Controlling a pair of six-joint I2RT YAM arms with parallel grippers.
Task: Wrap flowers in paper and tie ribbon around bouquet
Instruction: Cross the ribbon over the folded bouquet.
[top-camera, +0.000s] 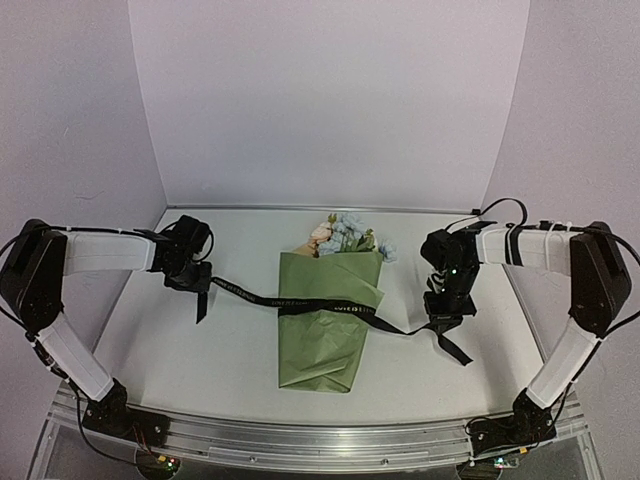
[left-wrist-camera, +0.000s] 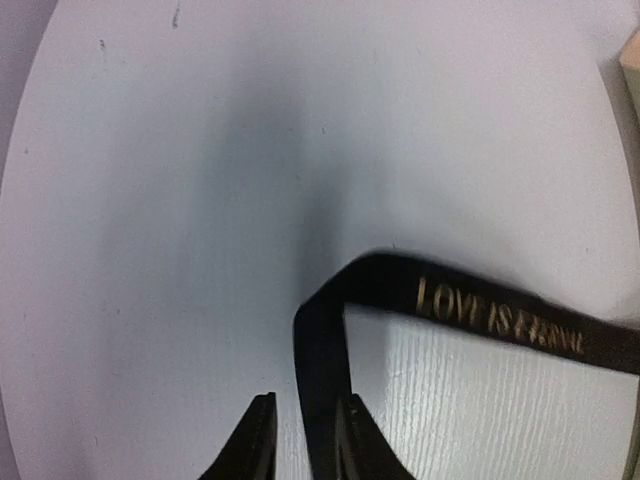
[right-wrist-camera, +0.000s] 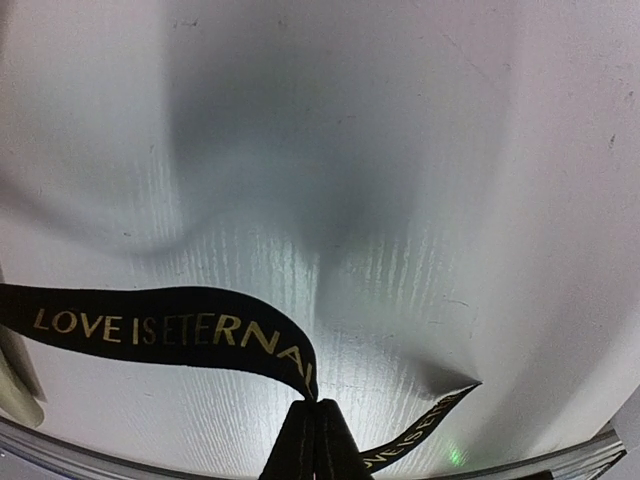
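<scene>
The bouquet lies in the middle of the table: an olive-green paper (top-camera: 325, 330) cone with the pink and pale blue flowers (top-camera: 343, 236) sticking out of its far end. The black ribbon (top-camera: 320, 305) with gold lettering crosses over the cone from left to right. My left gripper (top-camera: 196, 282) hovers at the ribbon's left end. In the left wrist view the left gripper (left-wrist-camera: 305, 420) has its jaws apart, and the ribbon (left-wrist-camera: 500, 320) runs down between them against the right finger (left-wrist-camera: 368, 445). My right gripper (top-camera: 446, 316) (right-wrist-camera: 317, 405) is shut on the ribbon (right-wrist-camera: 160, 327) near its right end.
White walls close in the table (top-camera: 200, 370) at the back and on both sides. A metal rail (top-camera: 320, 438) runs along the near edge between the arm bases. The ribbon's right tail (top-camera: 450, 348) trails on the table past my right gripper.
</scene>
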